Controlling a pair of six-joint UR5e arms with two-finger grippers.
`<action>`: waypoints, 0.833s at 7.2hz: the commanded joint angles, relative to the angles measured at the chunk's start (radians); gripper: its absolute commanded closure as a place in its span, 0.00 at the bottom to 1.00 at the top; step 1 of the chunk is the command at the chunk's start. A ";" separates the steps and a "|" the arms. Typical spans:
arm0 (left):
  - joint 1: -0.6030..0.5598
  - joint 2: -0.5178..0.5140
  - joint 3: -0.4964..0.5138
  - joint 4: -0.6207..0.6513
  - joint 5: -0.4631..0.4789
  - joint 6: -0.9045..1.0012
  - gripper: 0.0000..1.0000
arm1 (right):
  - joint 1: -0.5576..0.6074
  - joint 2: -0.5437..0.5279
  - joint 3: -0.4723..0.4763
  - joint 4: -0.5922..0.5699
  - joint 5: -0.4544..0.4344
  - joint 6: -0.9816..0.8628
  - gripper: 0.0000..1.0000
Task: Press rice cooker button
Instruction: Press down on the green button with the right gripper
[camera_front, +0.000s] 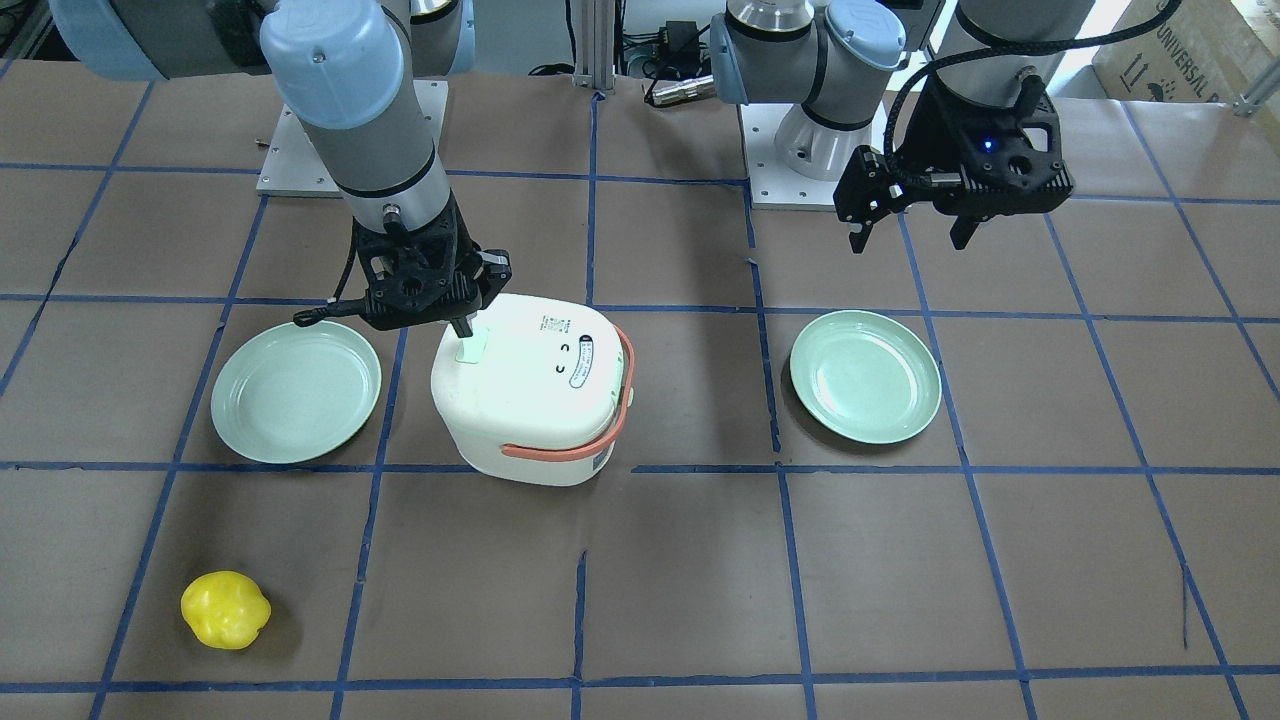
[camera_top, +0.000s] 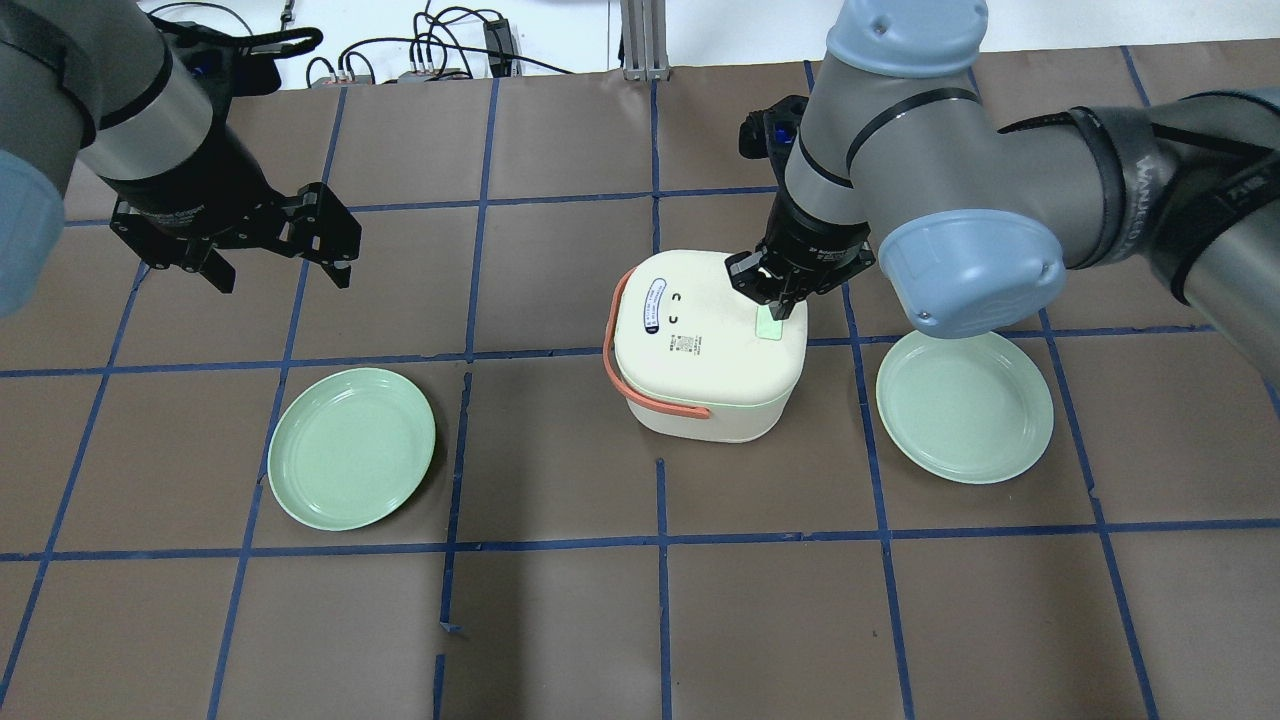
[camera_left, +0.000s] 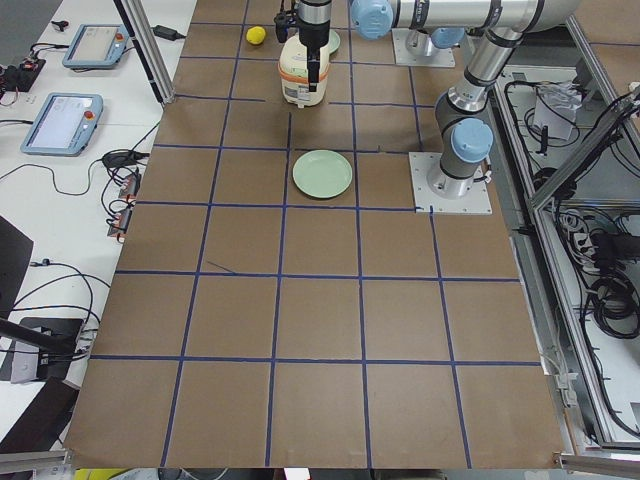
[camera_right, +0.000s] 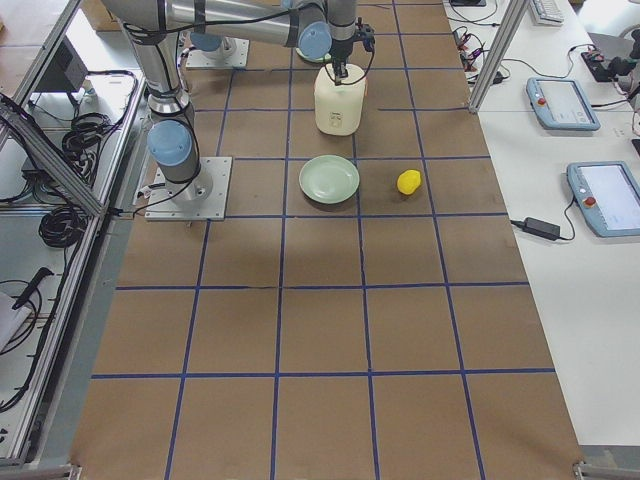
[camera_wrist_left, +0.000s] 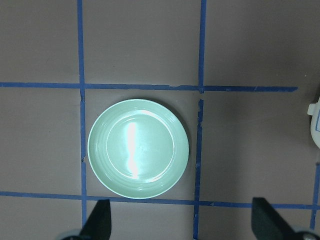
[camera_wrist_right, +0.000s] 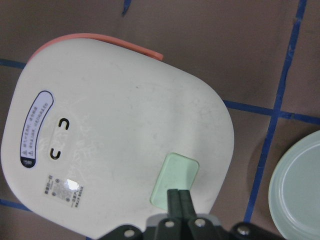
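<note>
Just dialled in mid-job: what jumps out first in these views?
The white rice cooker stands mid-table, with the shut right gripper pointing its tips at the pale green button on its lid. A left plate and a right plate, both green, flank it; the left gripper hangs open near the left plate. A yellow object sits alone toward the operators' edge.

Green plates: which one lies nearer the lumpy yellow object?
The round pale-green plate on the robot's right, beside the white rice cooker; the other plate lies beyond the cooker.
</note>
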 joint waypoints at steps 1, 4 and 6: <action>0.000 0.000 0.000 0.000 0.000 0.000 0.00 | 0.002 0.019 0.002 -0.009 0.000 -0.013 0.93; 0.000 0.000 0.000 0.000 0.000 0.000 0.00 | 0.002 0.028 0.005 -0.011 0.000 -0.016 0.93; 0.000 0.000 0.000 0.000 0.000 0.000 0.00 | 0.002 0.040 0.005 -0.011 0.000 -0.022 0.93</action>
